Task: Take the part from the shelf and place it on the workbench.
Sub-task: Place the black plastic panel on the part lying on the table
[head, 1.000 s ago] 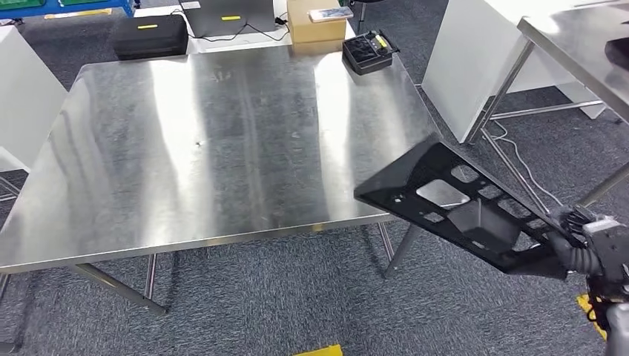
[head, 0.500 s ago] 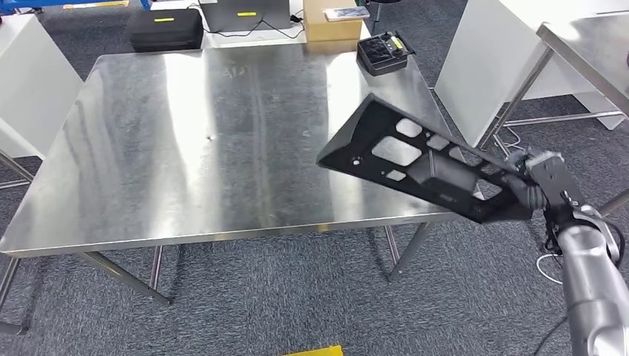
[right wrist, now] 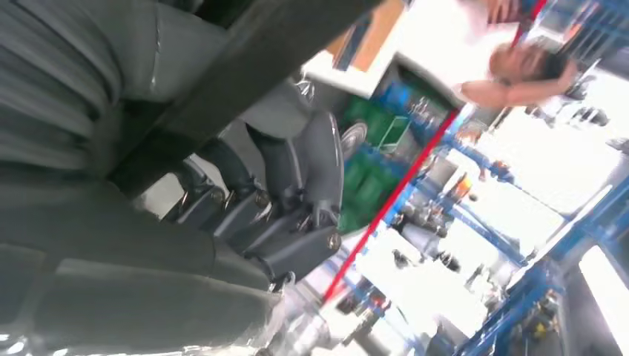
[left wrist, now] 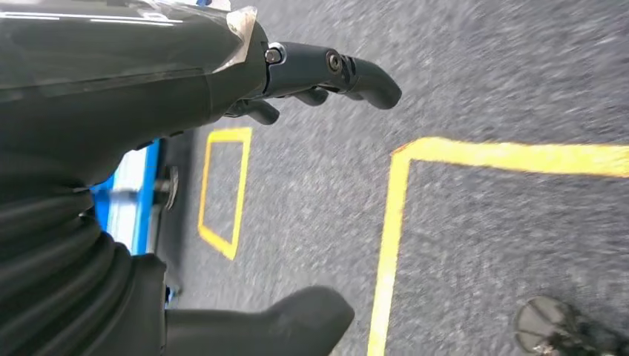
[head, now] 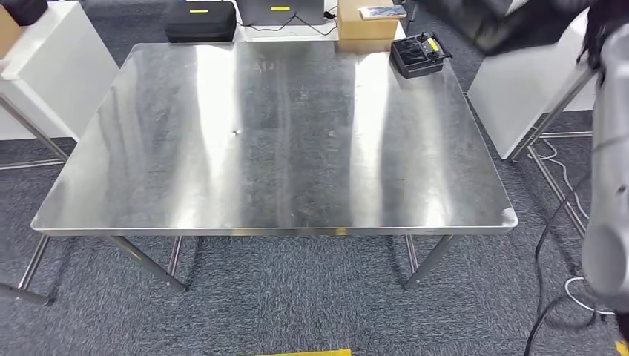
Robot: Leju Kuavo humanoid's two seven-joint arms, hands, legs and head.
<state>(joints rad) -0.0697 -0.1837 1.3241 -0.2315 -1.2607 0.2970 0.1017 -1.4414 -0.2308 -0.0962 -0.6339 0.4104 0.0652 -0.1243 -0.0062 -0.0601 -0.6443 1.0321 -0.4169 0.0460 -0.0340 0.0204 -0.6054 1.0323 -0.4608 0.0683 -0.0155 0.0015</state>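
The steel workbench spreads across the head view with nothing on its middle. The black part, a flat perforated panel, is a dark blur high at the top right, above the bench's far right corner. My right hand grips its end, and the silver right arm runs down the right edge. In the right wrist view the fingers wrap a black bar of the part. My left hand hangs over the floor, holding nothing, with its thumb and fingers apart.
A black controller sits on the bench's far right corner. Behind the bench are a cardboard box, a laptop and a black case. White cabinets flank it. Cables lie right. A person stands far off.
My right arm has swung the part up from low at the bench's front right to high at the far right. The camera has shifted, so the bench sits more centred.
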